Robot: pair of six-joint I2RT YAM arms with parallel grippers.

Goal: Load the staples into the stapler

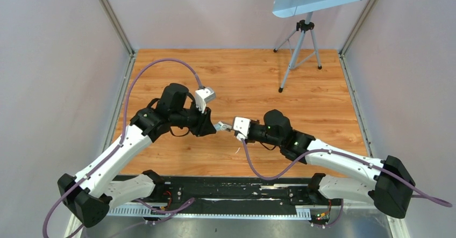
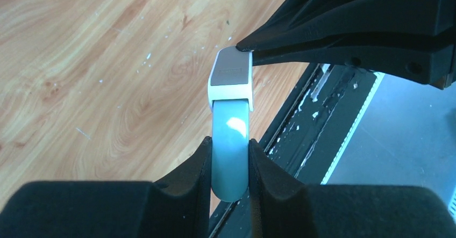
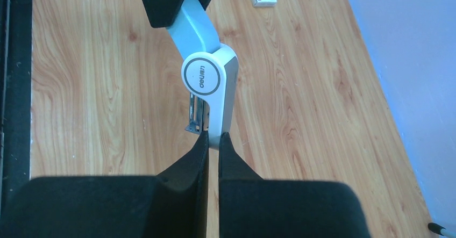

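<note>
**Stapler (image 3: 209, 79) held in mid-air between both pincers, above the tabletop (image 1: 242, 77)**
Its blue arm is clamped in the left pincer (image 2: 230, 144), and its white body is pinched in the right pincer (image 3: 213, 138). The long axis runs from pincer to pincer, bent at the hinge, with the metal channel (image 3: 196, 112) exposed. No staples can be made out.
</note>
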